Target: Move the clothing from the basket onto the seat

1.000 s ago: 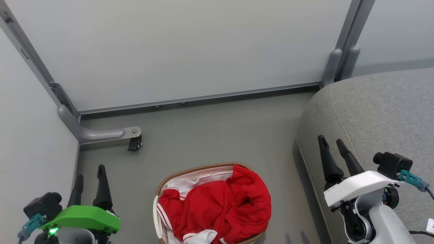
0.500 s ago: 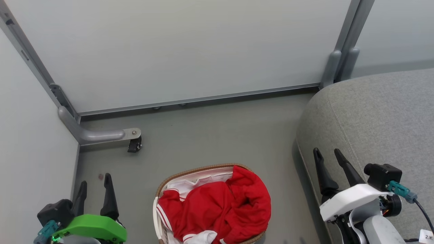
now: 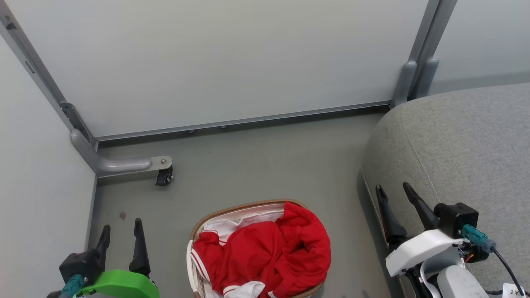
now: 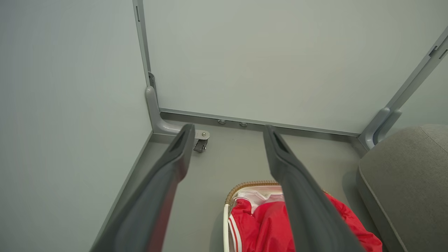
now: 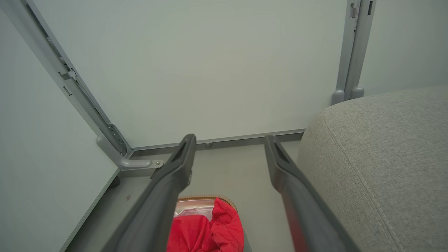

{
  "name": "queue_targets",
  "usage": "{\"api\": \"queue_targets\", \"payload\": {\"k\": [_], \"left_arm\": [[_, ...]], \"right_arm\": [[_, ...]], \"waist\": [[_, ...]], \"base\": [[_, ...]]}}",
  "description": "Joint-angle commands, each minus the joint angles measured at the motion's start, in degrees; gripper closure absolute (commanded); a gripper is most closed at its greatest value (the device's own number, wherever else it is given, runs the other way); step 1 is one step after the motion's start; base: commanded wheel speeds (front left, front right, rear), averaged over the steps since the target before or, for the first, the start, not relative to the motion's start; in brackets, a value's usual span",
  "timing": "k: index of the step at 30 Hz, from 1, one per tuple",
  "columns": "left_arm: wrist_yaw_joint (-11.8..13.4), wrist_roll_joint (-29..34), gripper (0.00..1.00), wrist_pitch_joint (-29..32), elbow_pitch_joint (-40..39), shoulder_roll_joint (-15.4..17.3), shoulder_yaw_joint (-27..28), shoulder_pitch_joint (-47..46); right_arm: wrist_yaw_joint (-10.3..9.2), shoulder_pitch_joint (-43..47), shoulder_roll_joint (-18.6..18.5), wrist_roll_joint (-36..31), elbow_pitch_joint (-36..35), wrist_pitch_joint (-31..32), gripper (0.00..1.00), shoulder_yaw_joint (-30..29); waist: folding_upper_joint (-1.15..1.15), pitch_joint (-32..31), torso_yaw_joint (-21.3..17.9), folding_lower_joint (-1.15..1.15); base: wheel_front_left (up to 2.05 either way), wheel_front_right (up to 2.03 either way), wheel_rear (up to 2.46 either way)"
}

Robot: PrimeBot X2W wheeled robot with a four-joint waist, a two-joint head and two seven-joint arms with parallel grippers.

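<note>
Clothing [image 3: 269, 252] in basket [image 3: 240, 205]; tag [image 3: 514, 291] perhaps "2米"

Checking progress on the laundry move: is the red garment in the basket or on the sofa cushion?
In the basket. The clothing lies bunched inside the basket, draped over its right rim; none touches the seat.

Straight ahead of me was a plain matte grey floor [image 3: 265, 165], boxed in by pale partition panels: a big back panel [image 3: 215, 62] and a side panel [image 3: 37, 178] on my left. They met at a slanted metal post [image 3: 69, 112], which curved out at the bottom into a foot [image 3: 120, 164] with a little black caster [image 3: 164, 177] on the floor. A second post [image 3: 418, 74] stood at the back panel's right end. There was also a tiny reddish spot [image 3: 122, 215] on the floor near the side panel.
</note>
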Motion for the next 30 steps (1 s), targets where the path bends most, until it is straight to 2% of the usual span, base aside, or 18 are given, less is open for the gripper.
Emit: {"api": "queue_targets", "payload": {"k": [1,20,30], "left_arm": [[-0.3,1.2,0.00,-0.6,-0.1,-0.1,0.1,0.3],[-1.0,7.9,0.00,-2.7,-0.4,-1.2,0.9,1.6],[-1.8,9.6,0.00,-3.6,2.8,-1.4,-1.7,1.4]], "right_arm": [[0.01,0.4,-0.3,-1.4,-0.3,-0.7,0.00,-0.2],[0.00,1.6,0.2,-9.6,-0.4,-2.8,0.00,-1.9],[0.00,1.5,0.2,-13.0,-1.3,-3.8,0.00,-0.2]], "waist": [[0.00,0.0,0.0,0.00],[0.00,-0.1,-0.2,0.00],[0.00,2.3,-0.5,0.00]], "base": [[0.00,0.00,0.00],[0.00,0.00,0.00],[0.00,0.00,0.00]]}}
